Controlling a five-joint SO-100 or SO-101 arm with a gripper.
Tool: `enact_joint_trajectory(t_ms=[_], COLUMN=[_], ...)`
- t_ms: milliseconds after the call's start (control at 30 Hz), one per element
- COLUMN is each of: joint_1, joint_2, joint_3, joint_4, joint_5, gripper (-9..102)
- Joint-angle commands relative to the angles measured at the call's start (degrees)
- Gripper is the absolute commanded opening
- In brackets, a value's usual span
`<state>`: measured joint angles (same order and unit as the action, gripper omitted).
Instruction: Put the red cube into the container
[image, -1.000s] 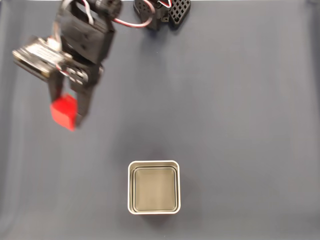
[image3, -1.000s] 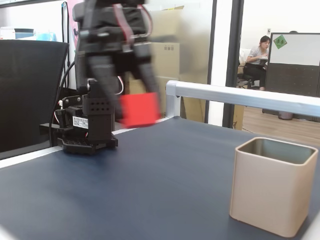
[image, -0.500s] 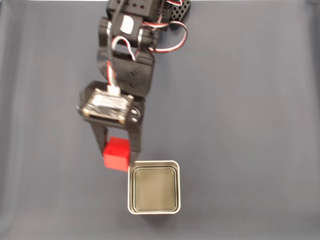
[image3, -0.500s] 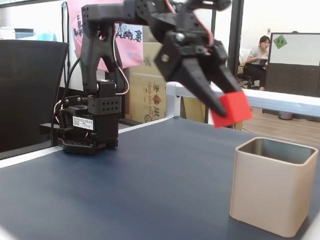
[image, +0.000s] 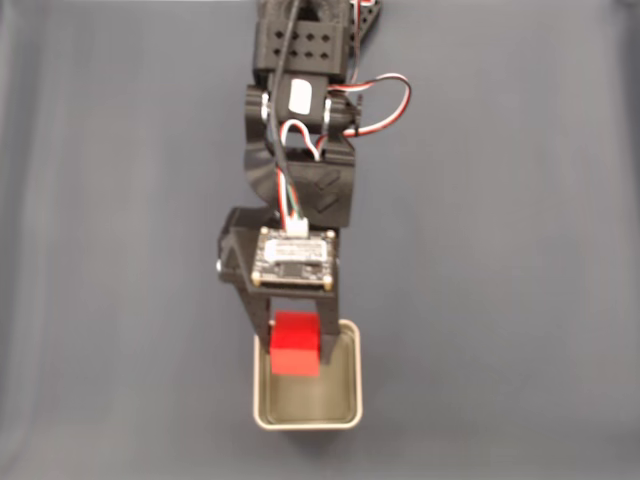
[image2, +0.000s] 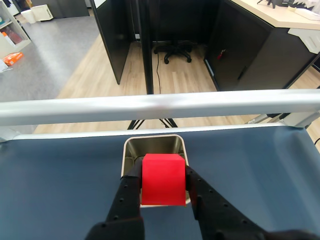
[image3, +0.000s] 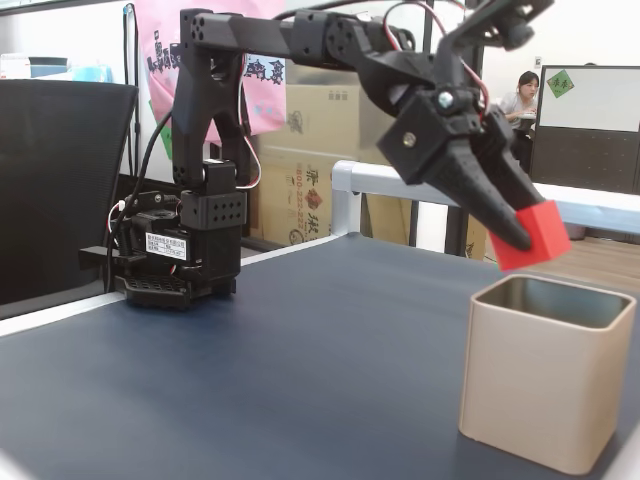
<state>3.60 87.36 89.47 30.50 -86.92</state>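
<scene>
The red cube (image: 295, 344) (image2: 162, 179) (image3: 532, 236) hangs in the air, clamped between the black fingers of my gripper (image: 297, 352) (image2: 162, 186) (image3: 522, 240), which is shut on it. It is held just above the open top of the container (image: 352, 385) (image2: 155, 143) (image3: 540, 380), a square tin with a pale rim and a dull inside. From above, the cube overlaps the container's near-arm half. From the side, its lower edge sits a little above the rim. The arm stretches out from its base (image3: 175, 250) toward the tin.
A dark blue mat (image: 500, 250) covers the table. A silver rail (image2: 150, 105) runs along the table edge just beyond the container. A person sits far back in the room (image3: 520, 100). Bare mat lies to both sides of the tin.
The arm has swung from the left of the mat across to the container, carrying the cube. Half a second ago the cube was just beside the tin's corner; now it is over the opening.
</scene>
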Motion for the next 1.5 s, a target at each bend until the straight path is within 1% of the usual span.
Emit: enact_joint_trajectory(t_ms=[0,267,700,900,967,1067,1233,1333,1467], joint_1=[-0.35,0.09,0.09,0.26,0.26,0.26,0.44,0.53,0.7], joint_2=[0.09,-0.88,-2.37,-2.99,-2.99,-3.08,-3.08,-3.08,-2.99], joint_3=[-3.34,-3.34,-2.9,-2.72,-2.72,-2.72,-2.46,-2.11,-1.93], joint_4=[-2.11,-5.19,-5.27,-5.27,-5.27,-5.27,-5.27,-5.27,-5.27], joint_5=[0.09,1.32,1.32,1.58,1.58,1.58,1.58,0.7,0.62], gripper=[0,1,2,4,7,14,21,24,25])
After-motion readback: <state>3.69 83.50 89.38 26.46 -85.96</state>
